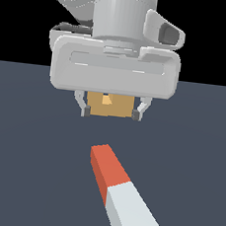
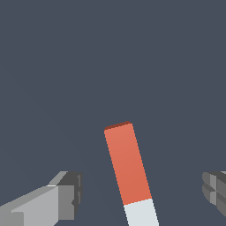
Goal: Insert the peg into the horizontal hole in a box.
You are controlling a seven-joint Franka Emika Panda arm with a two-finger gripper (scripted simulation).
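I hold the end effector above the worktop with fingers spread wide and empty. The peg lies flat, red end toward the box behind, presumably ready for grasping.

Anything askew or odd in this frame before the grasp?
Nothing damaged. The peg lies flat on the floor, untouched, angled rather than square to the box behind it. The pincer is open and empty, above the floor.
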